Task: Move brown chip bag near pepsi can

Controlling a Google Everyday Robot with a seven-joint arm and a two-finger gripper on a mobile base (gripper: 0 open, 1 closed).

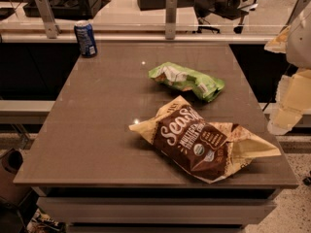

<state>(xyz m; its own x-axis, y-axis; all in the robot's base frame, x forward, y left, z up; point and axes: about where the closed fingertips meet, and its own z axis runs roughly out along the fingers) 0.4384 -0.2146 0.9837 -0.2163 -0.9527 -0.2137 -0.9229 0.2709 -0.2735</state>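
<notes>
The brown chip bag lies flat on the grey table at the front right, its dark front with white script facing up. The pepsi can stands upright at the table's far left corner, well away from the bag. My gripper hangs at the right edge of the view, off the table's right side and a little above and to the right of the brown bag. It touches nothing.
A smaller green chip bag lies right of the table's middle, between the brown bag and the far edge. A low glass barrier with metal posts runs along the back edge, just behind the can.
</notes>
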